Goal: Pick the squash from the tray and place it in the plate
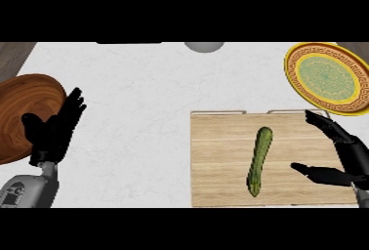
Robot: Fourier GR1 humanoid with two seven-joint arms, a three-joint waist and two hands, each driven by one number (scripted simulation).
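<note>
From the head view, looking steeply down, a white marbled bench (144,88) carries a pale wooden tray (216,146) at the lower right, its two handles on the far edge. The squash (259,161), long, thin and dark green, lies flat on the tray a little left of its middle, running almost straight away from the robot with its far end tipped slightly to the right. The right hand (352,158) shows over the tray's right edge. Its fingers (328,128) are straight and spread apart from the thumb (314,172), which points left towards the squash, and the hand holds nothing. The squash lies to the left of this hand, near the thumb's tip but clearly apart from it, and nothing touches it. The plate (328,78), yellow-rimmed with a green patterned centre, sits on the bench beyond the tray's far right corner, just past the fingertips and well apart from the squash. At the left edge the left hand (47,139) rests open with its fingers up, partly in front of a brown wooden dish (18,107). A small grey round thing (204,46) shows at the far edge of the bench.
</note>
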